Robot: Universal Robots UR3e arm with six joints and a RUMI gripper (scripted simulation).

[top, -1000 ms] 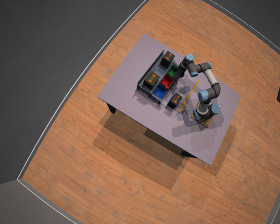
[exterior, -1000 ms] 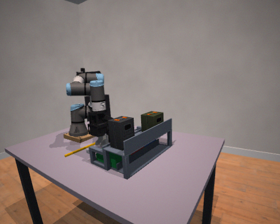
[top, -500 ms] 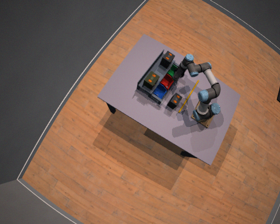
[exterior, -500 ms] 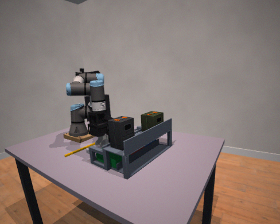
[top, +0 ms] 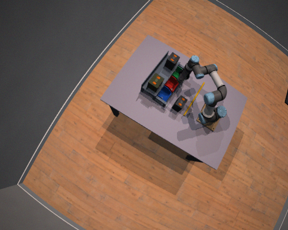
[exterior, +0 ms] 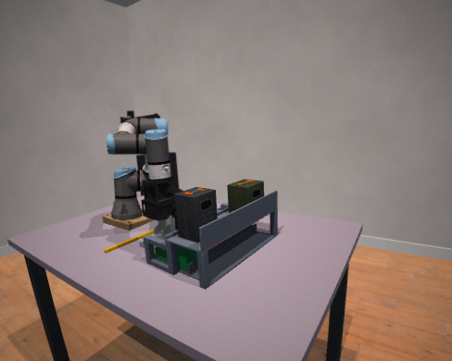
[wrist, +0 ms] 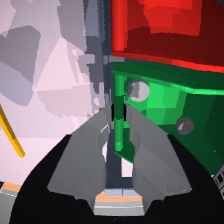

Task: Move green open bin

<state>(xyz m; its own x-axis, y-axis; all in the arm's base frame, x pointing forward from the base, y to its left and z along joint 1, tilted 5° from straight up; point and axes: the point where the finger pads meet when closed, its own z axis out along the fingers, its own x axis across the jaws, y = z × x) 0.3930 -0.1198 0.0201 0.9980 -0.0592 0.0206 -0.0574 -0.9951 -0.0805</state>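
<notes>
The green open bin (top: pixel 177 72) (exterior: pixel 187 260) (wrist: pixel 162 107) sits at one end of the grey shelf rack (exterior: pixel 240 225), beside the red bin. In the wrist view two round grey parts show inside it, one part (wrist: pixel 138 90) near the front rim and another part (wrist: pixel 185 125) farther in. My gripper (wrist: pixel 118 104) (exterior: pixel 163 231) points down and is shut on the bin's front rim, with a fingertip on each side of it. The top view hides the fingertips behind the arm. The bin still rests in the rack.
A red bin (top: pixel 171 84) (wrist: pixel 160 30) and a blue bin (top: pixel 164 94) stand in the same row. A black box (top: pixel 172 61) (exterior: pixel 195 215) and an olive box (top: pixel 156 82) (exterior: pixel 245 194) stand on the rack. Another dark box (top: pixel 179 104) and a yellow bar (top: pixel 195 98) (exterior: pixel 130 242) lie toward the arm's base.
</notes>
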